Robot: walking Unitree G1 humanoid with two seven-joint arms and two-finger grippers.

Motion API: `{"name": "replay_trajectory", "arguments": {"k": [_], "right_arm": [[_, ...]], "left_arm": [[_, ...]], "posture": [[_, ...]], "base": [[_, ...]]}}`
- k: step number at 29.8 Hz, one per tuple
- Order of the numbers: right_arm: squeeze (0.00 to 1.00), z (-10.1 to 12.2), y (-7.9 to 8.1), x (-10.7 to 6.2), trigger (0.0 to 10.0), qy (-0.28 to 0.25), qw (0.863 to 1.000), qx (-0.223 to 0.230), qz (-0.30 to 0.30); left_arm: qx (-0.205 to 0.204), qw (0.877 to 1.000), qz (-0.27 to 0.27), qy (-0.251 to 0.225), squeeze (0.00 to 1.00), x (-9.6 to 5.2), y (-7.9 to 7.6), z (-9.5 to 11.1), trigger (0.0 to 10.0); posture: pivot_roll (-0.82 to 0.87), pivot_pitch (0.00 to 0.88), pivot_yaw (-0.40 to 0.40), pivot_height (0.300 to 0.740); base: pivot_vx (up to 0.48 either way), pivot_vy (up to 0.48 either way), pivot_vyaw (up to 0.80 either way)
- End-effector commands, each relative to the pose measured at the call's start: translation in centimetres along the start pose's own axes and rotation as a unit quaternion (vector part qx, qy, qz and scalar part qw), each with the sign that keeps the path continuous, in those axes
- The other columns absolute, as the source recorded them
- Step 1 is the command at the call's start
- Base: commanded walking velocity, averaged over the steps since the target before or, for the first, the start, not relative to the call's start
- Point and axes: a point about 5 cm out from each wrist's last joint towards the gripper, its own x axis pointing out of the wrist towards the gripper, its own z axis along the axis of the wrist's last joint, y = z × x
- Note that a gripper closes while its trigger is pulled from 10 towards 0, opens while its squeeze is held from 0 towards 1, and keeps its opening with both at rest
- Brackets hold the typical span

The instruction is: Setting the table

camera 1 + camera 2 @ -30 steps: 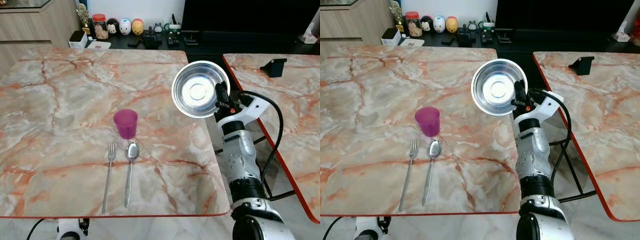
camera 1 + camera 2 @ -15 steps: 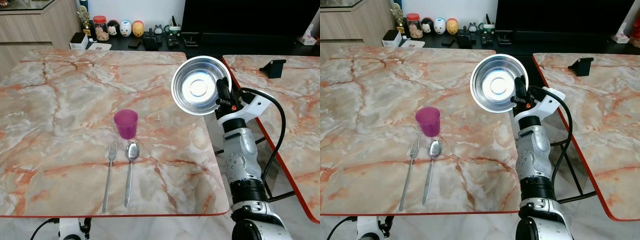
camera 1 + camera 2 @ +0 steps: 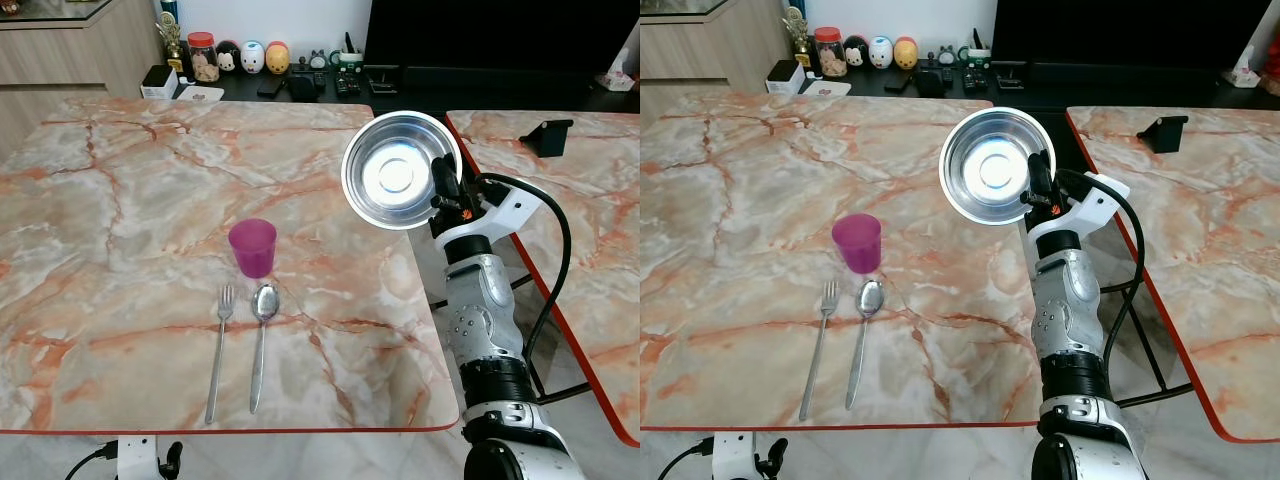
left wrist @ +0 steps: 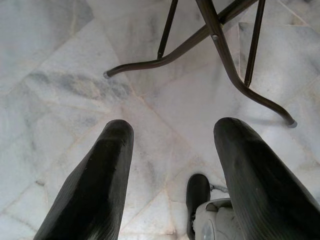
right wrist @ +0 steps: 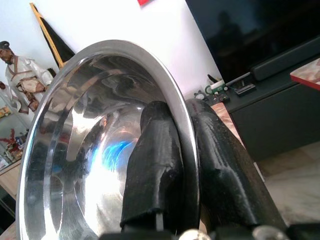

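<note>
Right pincer – clamps steel bowl rim, above table edge

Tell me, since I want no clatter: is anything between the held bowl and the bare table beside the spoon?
Nothing visible. The right gripper holds the steel bowl by its rim above the table edge; the spoon, fork and purple cup lie farther left.

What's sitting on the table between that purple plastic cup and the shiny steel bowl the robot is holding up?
Nothing: in both eye views the marble tabletop is bare between the purple plastic cup and the shiny steel bowl pinched by the right gripper.
</note>
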Motion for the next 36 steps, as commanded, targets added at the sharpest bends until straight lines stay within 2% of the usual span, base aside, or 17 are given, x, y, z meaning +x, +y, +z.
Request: {"name": "replay_trajectory", "arguments": {"k": [1,36], "right_arm": [[0.00,1.01,-0.01,0.20,10.0,-0.015,1.000,-0.005,0.003],[0.00,1.10,0.45,0.21,10.0,-0.010,1.000,-0.002,0.010]], "left_arm": [[0.006,1.000,0.000,0.019,0.00,-0.22,0.14,-0.75,10.0],[0.004,1.000,-0.013,0.014,0.00,-0.11,-0.73,-0.55,10.0]], "posture": [[-0.06,0.000,-0.027,0.736],[-0.07,0.005,-0.035,0.736]], "base": [[0.000,-0.289,0.00],[0.000,-0.345,0.00]]}}
